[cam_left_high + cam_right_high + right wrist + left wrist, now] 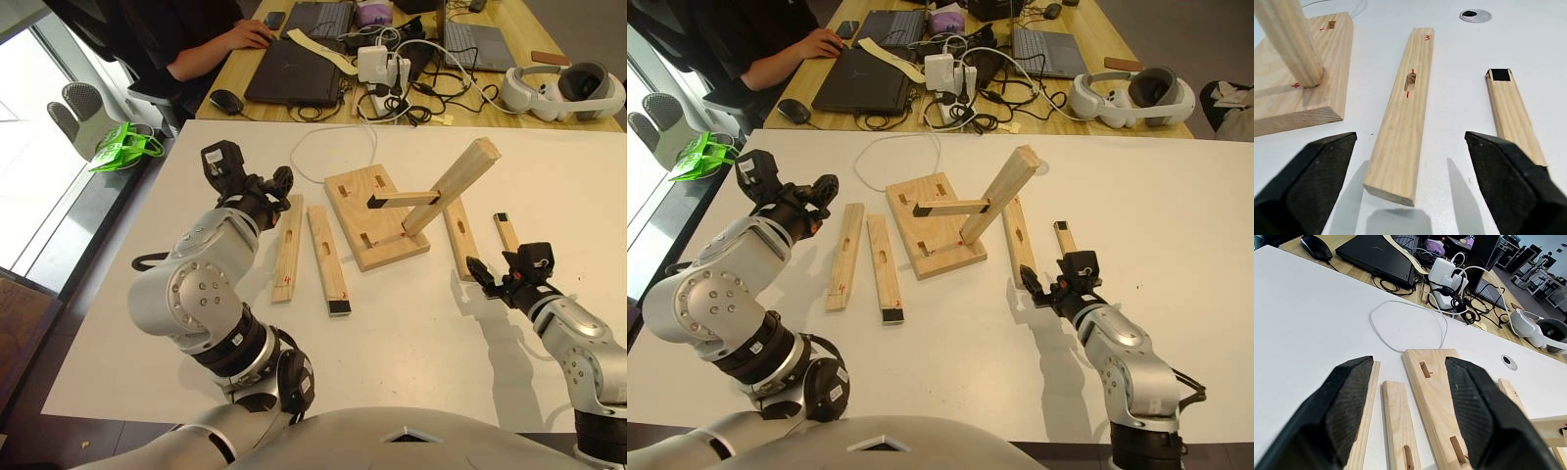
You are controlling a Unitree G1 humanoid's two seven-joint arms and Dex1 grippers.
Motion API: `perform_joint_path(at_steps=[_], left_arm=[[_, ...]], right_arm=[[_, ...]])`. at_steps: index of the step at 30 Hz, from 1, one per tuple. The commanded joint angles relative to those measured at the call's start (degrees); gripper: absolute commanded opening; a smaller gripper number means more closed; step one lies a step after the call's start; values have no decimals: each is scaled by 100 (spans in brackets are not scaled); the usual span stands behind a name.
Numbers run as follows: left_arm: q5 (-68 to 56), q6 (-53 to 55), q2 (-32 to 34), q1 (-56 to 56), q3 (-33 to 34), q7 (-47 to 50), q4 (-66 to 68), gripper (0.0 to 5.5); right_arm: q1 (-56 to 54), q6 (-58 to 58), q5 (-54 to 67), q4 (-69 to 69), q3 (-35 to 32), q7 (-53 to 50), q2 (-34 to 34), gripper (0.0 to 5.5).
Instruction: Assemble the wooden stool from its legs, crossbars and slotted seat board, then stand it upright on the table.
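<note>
with the right gripper (500, 271) spread wide by the near end of the pale slotted wooden leg (1405, 98), flat on the white tabletop (392, 343) beside the square slotted seat board (353, 201), centre on that leg (not the neighbouring short black-tipped crossbar (1513, 112)), lower squarely, then close. left gripper (1409, 367) likewise apart, empty.

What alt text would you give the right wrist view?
The open right gripper hangs low over the white table, framing a slotted wooden leg that lies flat. Beside that leg lies a shorter piece with a black end; on its other side is the seat board with a tilted leg plugged into it.
</note>
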Motion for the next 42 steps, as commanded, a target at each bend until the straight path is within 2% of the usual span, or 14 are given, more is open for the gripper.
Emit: perform_joint_path(at_steps=[1, 6, 13, 16, 22, 26, 34, 42], left_arm=[[67, -147, -167, -132, -80, 74, 168, 273], [21, -427, -328, -271, -203, 176, 403, 273], [-61, -596, -306, -237, -195, 238, 497, 273], [-70, -621, -316, -212, -219, 260, 490, 273], [-101, -665, -283, -223, -219, 290, 516, 273], [-105, -659, -284, -231, -218, 314, 488, 273], [-92, -651, -140, -283, -234, 350, 460, 273], [-82, -661, -85, -298, -217, 353, 446, 273]], right_arm=[[-722, 474, 147, 578, 88, 116, 11, 407], [-1542, 668, -328, 1518, 734, 434, -360, 407], [-1793, 1026, -820, 2075, 1143, 651, -816, 407], [-1851, 1012, -886, 2301, 1097, 748, -947, 375], [-1931, 755, -959, 2647, 1045, 1005, -1119, 264], [-2074, 159, -1088, 2782, 1006, 1110, -1143, 208], [-2643, -474, -1062, 3044, 658, 1241, -1068, 205], [-3433, -858, -821, 2672, 274, 1259, -816, 205]])
